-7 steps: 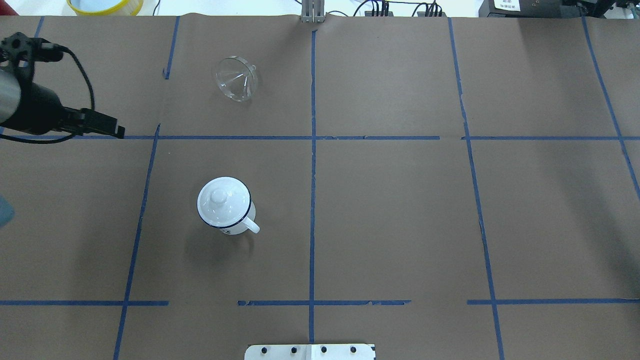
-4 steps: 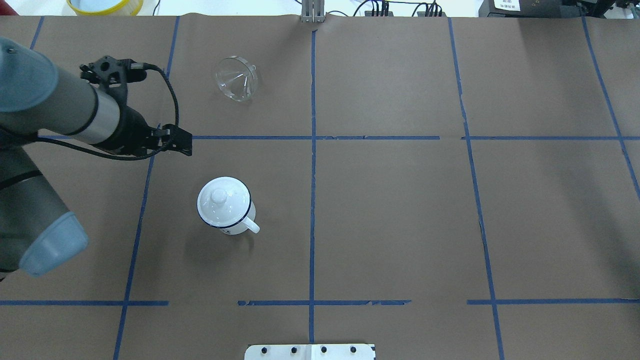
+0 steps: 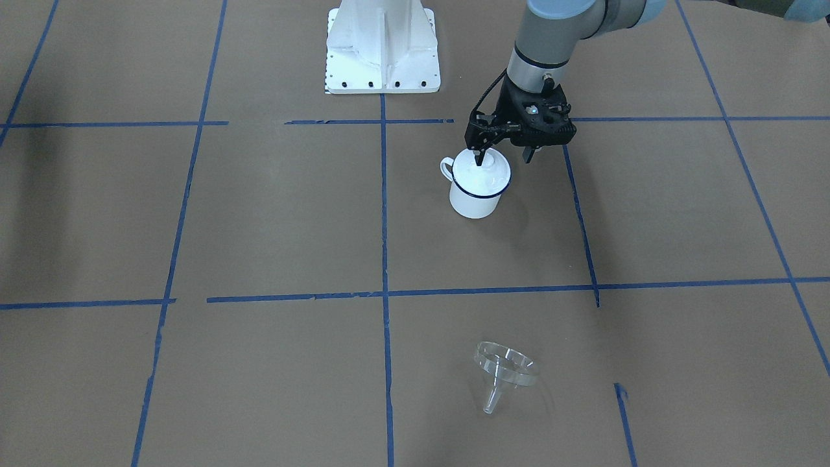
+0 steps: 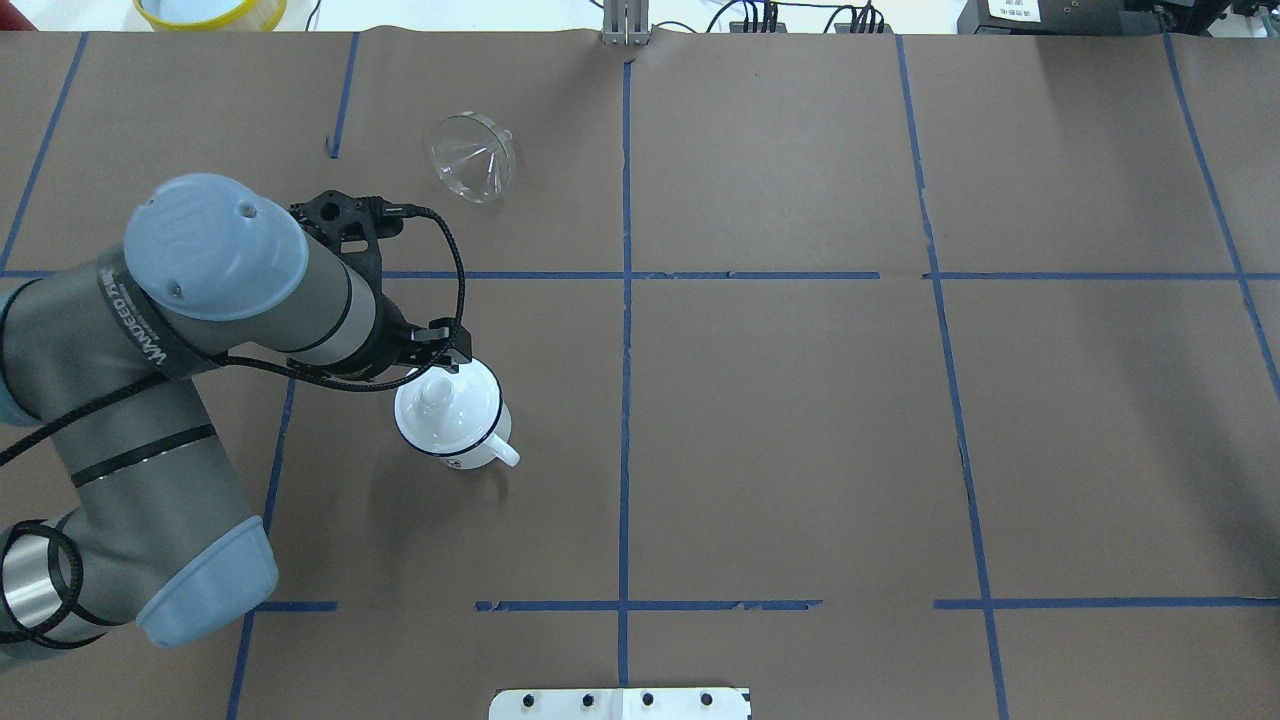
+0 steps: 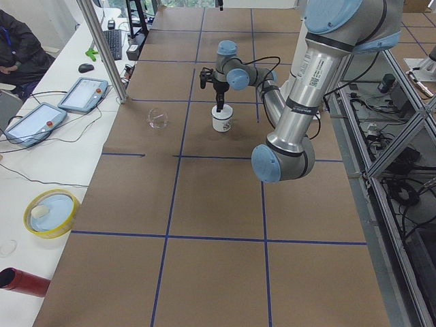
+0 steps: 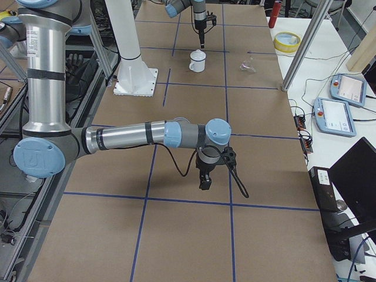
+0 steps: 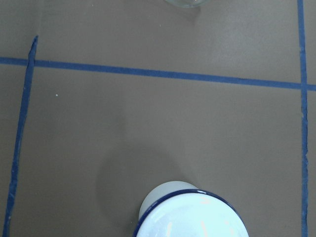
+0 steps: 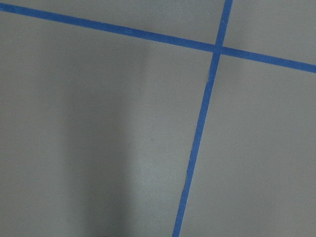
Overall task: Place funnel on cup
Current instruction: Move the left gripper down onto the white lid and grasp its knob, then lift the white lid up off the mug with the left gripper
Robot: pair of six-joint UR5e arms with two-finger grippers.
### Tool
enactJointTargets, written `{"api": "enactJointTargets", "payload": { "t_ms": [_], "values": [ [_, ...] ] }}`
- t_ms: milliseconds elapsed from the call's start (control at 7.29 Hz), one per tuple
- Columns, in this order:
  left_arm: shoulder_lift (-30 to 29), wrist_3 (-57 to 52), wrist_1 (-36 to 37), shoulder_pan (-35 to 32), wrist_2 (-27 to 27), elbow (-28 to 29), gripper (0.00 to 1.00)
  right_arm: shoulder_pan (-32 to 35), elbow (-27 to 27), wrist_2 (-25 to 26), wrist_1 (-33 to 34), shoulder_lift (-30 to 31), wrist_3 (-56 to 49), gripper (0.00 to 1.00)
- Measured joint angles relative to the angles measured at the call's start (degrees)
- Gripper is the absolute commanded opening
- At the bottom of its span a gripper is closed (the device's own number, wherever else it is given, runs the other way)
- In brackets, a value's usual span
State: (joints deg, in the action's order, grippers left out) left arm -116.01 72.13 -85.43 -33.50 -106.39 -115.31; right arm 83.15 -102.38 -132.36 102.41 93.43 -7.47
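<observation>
The clear funnel [image 4: 473, 157] lies on its side on the brown paper at the far left-centre, also in the front view [image 3: 506, 371]. The cup [image 4: 455, 425] is a white mug with a blue rim, standing upright [image 3: 476, 191]. A white domed lid with a knob [image 4: 440, 400] sits on it. My left gripper [image 3: 504, 157] is open and empty. It hovers above the mug's far-left edge, one finger over the lid. In the overhead view it [image 4: 440, 358] is partly hidden by the arm. My right gripper [image 6: 205, 179] shows only in the exterior right view; it is empty, but I cannot tell whether it is open or closed.
The robot's white base plate [image 3: 382, 45] is at the near middle edge. A yellow bowl [image 4: 210, 10] and a metal post [image 4: 625, 25] stand beyond the far edge. Blue tape lines cross the paper. The funnel is about two hand-widths beyond the mug.
My left arm has swung in from the table's left edge toward the mug, and its gripper is now above the lid. The mug and the funnel have not moved.
</observation>
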Motion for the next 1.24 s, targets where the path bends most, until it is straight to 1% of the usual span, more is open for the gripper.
{"api": "enactJointTargets", "payload": {
  "t_ms": [137,412,1098,1235],
  "values": [
    [-0.22,0.54,0.18,1.01,0.66,0.2,0.82,0.0,0.02,0.0,0.02,0.0,0.0,1.0],
    [-0.79,0.73,0.2,1.56,0.96,0.5,0.79,0.0,0.01,0.0,-0.01,0.0,0.0,1.0],
    [-1.54,0.73,0.1,1.9,1.01,1.53,0.79,0.0,-0.01,0.0,-0.02,-0.03,0.0,1.0],
    [-1.56,0.73,0.09,2.0,1.01,1.75,0.74,0.0,-0.01,0.0,-0.02,-0.01,0.0,1.0]
  ]
}}
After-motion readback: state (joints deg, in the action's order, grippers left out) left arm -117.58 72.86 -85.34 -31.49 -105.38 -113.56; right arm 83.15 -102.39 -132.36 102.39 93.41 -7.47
